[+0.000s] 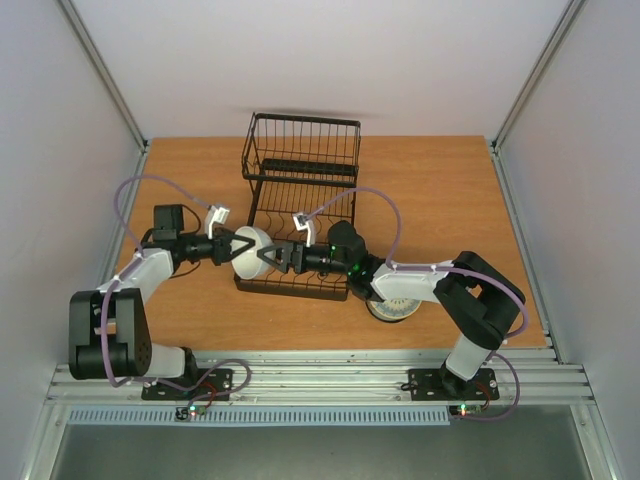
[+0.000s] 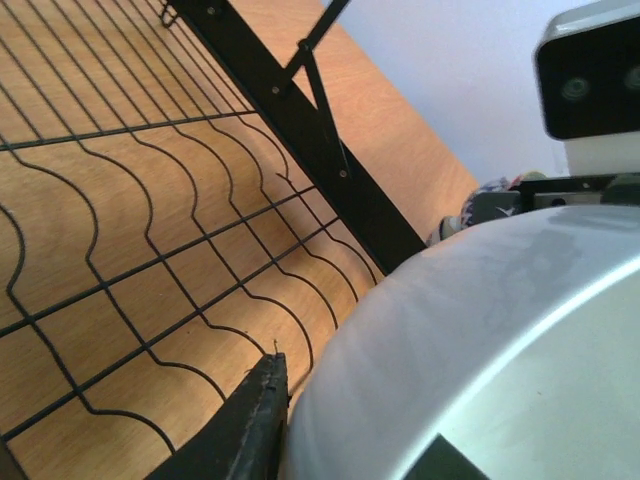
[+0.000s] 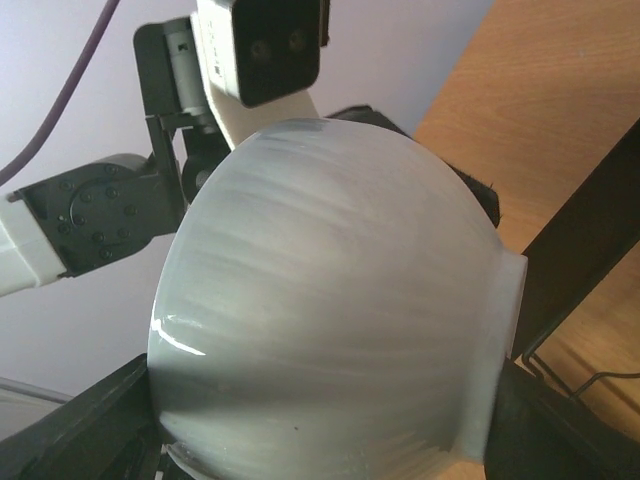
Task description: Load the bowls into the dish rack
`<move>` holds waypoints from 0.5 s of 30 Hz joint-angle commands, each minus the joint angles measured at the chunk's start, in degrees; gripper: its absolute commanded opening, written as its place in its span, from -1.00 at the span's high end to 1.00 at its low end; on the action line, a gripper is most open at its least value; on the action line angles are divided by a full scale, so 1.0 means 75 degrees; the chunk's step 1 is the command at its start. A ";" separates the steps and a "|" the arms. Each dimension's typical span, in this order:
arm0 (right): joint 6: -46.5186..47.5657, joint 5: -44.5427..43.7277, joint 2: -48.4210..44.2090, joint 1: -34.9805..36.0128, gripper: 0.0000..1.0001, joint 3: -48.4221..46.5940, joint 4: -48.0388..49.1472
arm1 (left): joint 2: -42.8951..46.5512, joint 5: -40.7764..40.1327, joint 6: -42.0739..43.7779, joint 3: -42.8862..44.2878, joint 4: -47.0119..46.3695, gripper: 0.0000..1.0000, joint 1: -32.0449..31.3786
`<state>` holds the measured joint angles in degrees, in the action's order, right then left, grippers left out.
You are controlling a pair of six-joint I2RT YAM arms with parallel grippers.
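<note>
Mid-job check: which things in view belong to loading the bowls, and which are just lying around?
Part of the job: white bowl, held up at the rack's near left corner; dish rack; patterned bowls, near right of the rack, partly hidden.

Just there: table; purple cables running along the arms.

A robotics lab cell: plain white panels (image 1: pixel 60 200), aluminium framing (image 1: pixel 110 80), a wooden table (image 1: pixel 440 200) on slotted rails (image 1: pixel 320 375).
</note>
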<state>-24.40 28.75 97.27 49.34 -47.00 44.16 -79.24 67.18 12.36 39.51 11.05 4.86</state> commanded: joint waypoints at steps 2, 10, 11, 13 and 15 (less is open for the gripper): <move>0.0227 0.0233 -0.0211 0.0019 0.97 -0.0190 0.0209 | 0.0230 0.0188 0.0002 0.0102 -0.0343 0.39 -0.0018; 0.1101 -0.0128 -0.0639 -0.0078 0.97 -0.0306 -0.1023 | 0.0981 -0.0748 -0.0357 -0.0421 -0.1191 0.17 -0.0022; 0.1438 -0.0340 -0.0807 -0.0086 0.97 -0.0417 -0.1580 | 0.1085 -0.0936 -0.0405 -0.0494 -0.1316 0.17 -0.0016; 0.2219 -0.0975 -0.1137 -0.0076 0.97 -0.0794 -0.3044 | 0.1267 -0.1332 -0.0519 -0.0646 -0.1697 0.16 -0.0019; 0.2956 -0.1671 -0.1365 -0.0075 0.97 -0.1195 -0.4536 | 0.1407 -0.1673 -0.0622 -0.0781 -0.1939 0.16 -0.0016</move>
<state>-14.76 25.39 93.14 49.12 -49.04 26.15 -71.18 60.80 9.43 35.75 4.01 4.75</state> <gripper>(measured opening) 0.761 0.418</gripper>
